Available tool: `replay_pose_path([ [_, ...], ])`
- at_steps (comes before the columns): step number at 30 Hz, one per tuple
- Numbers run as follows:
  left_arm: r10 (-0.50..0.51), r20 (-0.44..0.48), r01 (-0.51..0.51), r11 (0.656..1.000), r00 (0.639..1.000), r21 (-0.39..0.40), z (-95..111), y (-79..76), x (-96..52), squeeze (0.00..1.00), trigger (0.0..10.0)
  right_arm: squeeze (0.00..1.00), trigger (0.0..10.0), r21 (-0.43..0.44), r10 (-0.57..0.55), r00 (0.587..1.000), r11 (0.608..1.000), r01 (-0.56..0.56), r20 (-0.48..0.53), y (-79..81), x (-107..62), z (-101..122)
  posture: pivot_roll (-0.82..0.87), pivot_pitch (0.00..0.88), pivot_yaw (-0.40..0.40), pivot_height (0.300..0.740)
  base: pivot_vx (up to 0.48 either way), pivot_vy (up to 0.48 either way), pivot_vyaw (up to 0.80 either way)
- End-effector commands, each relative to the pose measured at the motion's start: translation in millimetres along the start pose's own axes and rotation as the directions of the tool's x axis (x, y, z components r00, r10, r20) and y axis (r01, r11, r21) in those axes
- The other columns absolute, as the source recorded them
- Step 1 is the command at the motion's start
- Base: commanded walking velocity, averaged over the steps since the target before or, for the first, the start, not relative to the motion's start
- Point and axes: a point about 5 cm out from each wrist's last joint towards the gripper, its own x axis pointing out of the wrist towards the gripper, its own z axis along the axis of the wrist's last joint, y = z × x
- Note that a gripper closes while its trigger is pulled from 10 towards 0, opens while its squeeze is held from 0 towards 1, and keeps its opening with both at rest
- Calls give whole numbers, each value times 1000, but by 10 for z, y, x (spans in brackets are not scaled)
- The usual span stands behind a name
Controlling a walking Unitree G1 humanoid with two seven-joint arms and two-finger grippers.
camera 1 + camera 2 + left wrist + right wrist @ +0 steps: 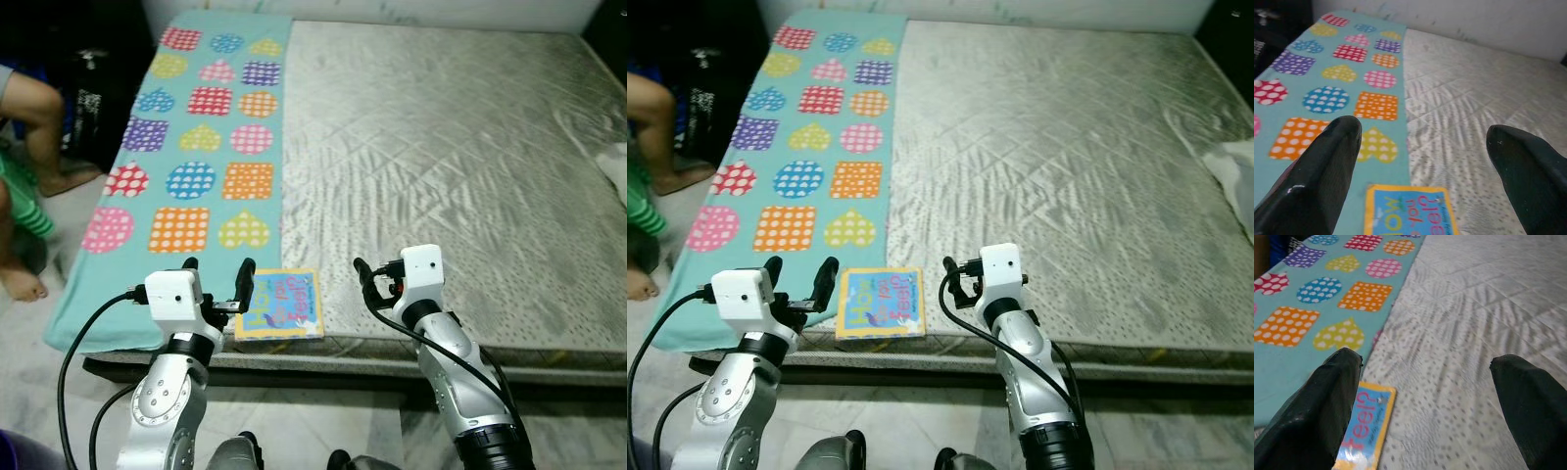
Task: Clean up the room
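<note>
**Book still on the bed, nothing picked up yet**

While both arms are up and ready, the actual tidying looks like it's barely started, going by what's on show. The one stray item I can spot is a colourful children's book [280, 304] lying flat at the near edge of the bed [441, 147], straddling the line between the teal blanket [196, 147] with the dotted hearts and squares and the bare grey mattress. It hasn't been grabbed, so I'd say pretty much everything is left to do: pick it up, then put it wherever it belongs.

Left end effector [217, 276] hovers just beside the book's left edge, fingers spread wide and holding nothing. From its wrist camera the book [1410, 210] sits low between the two fingers [1322, 171], just ahead of the tips. Right end effector [370, 279] is also spread wide and empty, near the book's right side but a bit further off, over the mattress. So the book lies between the two.

A person's legs [29, 127] are off to the left, beside the bed, and something white [615, 166] sits at the bed's far right edge.
</note>
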Motion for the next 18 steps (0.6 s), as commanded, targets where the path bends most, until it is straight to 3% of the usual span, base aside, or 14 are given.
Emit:
replay_pose_path([
  [1, -3, -11, 3, 1000, 1000, -2, -31, -7, -20, 0, 10000, 0, 10000, -3, -6, 1000, 1000, 6, -13, -19, -14, -41, 113, 188, -21, 740, 292, 0, 0],
  [18, 35, -39, -35, 999, 999, -6, -70, 23, -27, 0, 10000, 0, 10000, -17, -18, 1000, 1000, 17, -23, -56, -37, -82, 112, 199, -17, 740, 15, 0, 0],
])
